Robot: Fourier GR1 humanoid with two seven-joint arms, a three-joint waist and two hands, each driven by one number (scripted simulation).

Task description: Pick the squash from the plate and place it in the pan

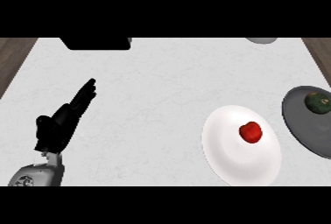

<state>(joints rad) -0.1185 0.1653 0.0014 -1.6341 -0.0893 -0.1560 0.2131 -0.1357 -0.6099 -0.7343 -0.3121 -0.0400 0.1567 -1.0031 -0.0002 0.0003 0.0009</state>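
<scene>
A dark green squash (pixel 317 103) lies inside the grey pan (pixel 304 124) at the right edge of the counter. To the pan's left stands a white plate (pixel 229 148) with a small red fruit (pixel 251 132) on it. My left hand (pixel 61 122) stays open at the lower left, fingers straight and pointing up toward the counter's far side, touching nothing. My right hand does not show in the head view.
A black object (pixel 97 43) sits at the far edge, left of centre. A pale round object (pixel 262 40) peeks in at the far right. Wooden floor shows past both side edges of the white counter (pixel 155 100).
</scene>
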